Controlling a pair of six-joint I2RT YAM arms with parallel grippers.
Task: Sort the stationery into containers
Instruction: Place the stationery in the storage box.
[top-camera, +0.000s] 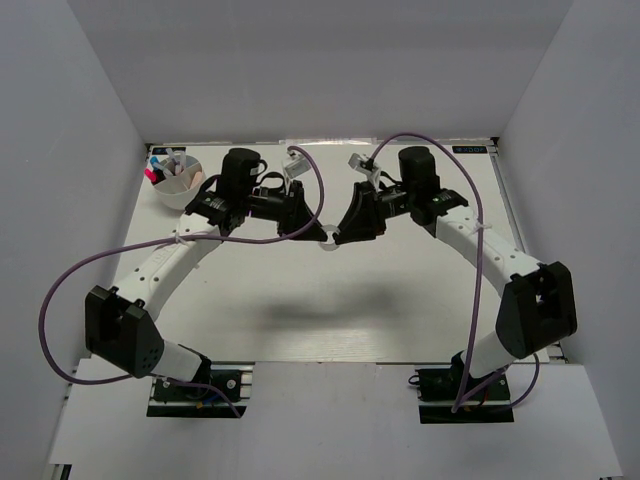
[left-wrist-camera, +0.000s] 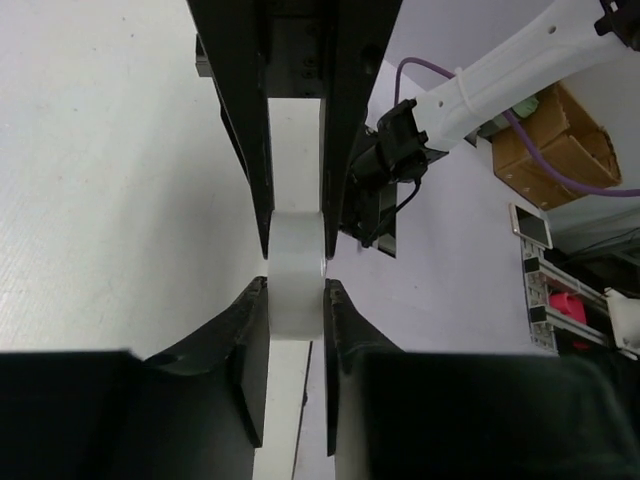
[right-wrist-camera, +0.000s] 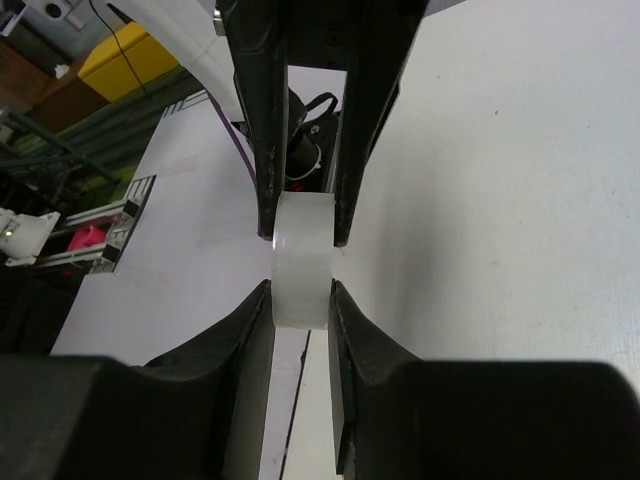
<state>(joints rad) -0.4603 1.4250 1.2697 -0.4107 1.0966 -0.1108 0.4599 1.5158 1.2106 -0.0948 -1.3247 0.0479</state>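
White tape ring (top-camera: 328, 241) is mid-table, pinched betw. both grippers, well apart from the tub. It's well clear of the table (top-camera: 300, 310).

Left gripper (top-camera: 314, 234) comes in from the left and right gripper (top-camera: 343, 236) from the right, tips meeting at the ring. Both are narrowed to ring width, each w/ its fingers pressed on the ring's two flat faces.

Container: one white tub (top-camera: 178, 184) at the far-left corner of the table, just beside the left arm. Inside are a pink-ended marker (top-camera: 152, 175), a blue-tipped item (top-camera: 155, 160) and some pale bits. The rest is too small to ID.

Views:
- **Top view:** only this one shows the tub and contents and the arm layout. The ring is just a small round outline here, w/ no grip detail.
- **L wrist:** tape ring (left-wrist-camera: 295, 290) seen rim-on. Left gripper (left-wrist-camera: 296, 305) is at the bottom, right gripper (left-wrist-camera: 298, 240) comes from the top, both clamped on it. A cardboard box (left-wrist-camera: 560, 140) sits in the bkgd.
- **R wrist:** mirror case, ring (right-wrist-camera: 303, 270) betw. right gripper (right-wrist-camera: 302, 295) below and left gripper (right-wrist-camera: 303, 232) above. A yellow bin (right-wrist-camera: 130, 60) is off-table.
- Neither wrist cam shows the tub.
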